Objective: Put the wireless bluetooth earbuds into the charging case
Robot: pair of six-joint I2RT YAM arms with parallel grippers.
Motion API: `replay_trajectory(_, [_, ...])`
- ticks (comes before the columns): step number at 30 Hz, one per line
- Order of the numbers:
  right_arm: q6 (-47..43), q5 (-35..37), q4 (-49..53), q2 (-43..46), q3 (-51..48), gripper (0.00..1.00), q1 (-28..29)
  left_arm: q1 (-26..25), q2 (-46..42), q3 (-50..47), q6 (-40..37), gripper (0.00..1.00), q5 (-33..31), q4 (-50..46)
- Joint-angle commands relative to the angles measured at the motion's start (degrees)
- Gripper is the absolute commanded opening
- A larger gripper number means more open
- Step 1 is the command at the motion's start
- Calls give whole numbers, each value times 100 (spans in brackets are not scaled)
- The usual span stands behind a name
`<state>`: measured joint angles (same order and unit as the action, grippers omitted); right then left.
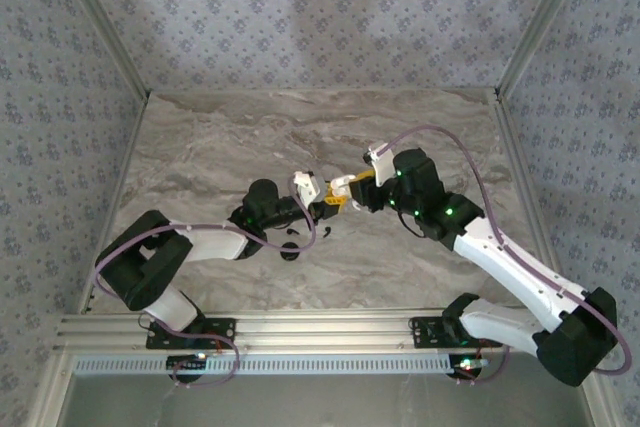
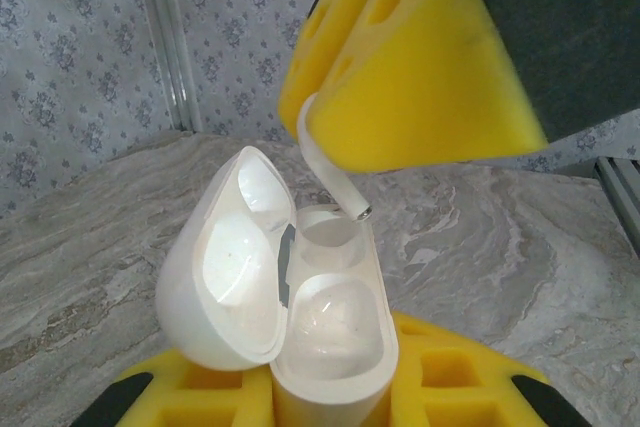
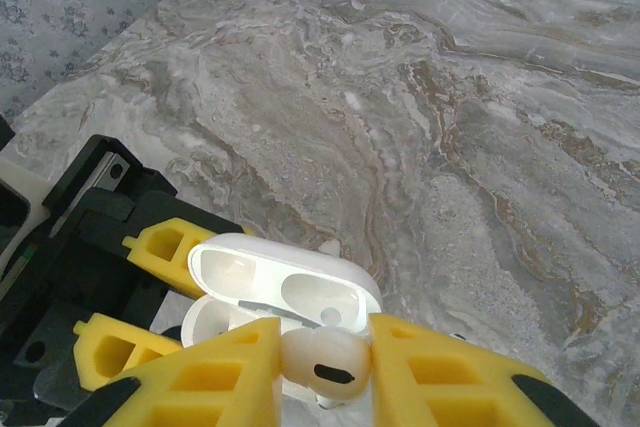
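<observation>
My left gripper point(image 2: 335, 399) is shut on the white charging case point(image 2: 335, 342), which it holds upright with its lid point(image 2: 225, 267) swung open to the left. Both sockets look empty. My right gripper point(image 3: 322, 375) is shut on a white earbud point(image 3: 322, 365), pinched by its bud end between the yellow fingers point(image 3: 455, 377). The earbud's stem point(image 2: 335, 182) hangs down, its tip just above the rim of the case's far socket. In the top view the left gripper point(image 1: 322, 209) and right gripper point(image 1: 343, 197) meet tip to tip over the middle of the table.
The grey marble table point(image 1: 200, 147) has patterned walls on three sides and a metal rail point(image 1: 300, 327) at its near edge. A few small dark marks point(image 1: 291, 237) lie on the table just under the grippers; I cannot tell what they are.
</observation>
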<state>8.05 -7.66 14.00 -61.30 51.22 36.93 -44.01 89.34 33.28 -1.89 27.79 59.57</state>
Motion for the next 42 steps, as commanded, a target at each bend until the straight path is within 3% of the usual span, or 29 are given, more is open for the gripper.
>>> replay_trajectory(1, [-63, 163, -177, -42, -27, 26, 60, -35, -151, 5, 63, 16, 86, 94])
replay_trajectory(25, [-297, 476, -251, -184, -1, 26, 132, -36, 18, 133, 625, 16, -23, 503])
replay_trajectory(42, [-454, 210, 94, -110, -59, 27, 218, -37, -81, 151, 699, 16, -237, 533])
